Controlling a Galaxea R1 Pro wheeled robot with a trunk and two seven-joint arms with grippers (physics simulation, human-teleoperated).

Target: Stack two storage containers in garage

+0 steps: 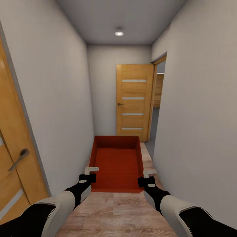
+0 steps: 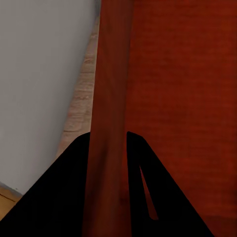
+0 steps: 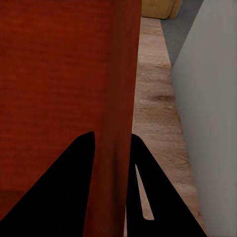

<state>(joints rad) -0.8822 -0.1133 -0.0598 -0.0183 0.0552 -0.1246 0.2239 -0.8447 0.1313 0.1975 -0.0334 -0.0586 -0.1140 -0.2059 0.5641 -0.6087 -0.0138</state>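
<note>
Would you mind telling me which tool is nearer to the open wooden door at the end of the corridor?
Right. The right tool grips the red bin's wall on the side where the open door stands ahead. The left tool grips the opposite wall, farther across.

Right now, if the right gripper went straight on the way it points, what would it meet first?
The right gripper is already clamped on the storage container's side wall. Beyond it, the line runs along that wall and probably down to the wood-plank floor; depth is unclear.
</note>
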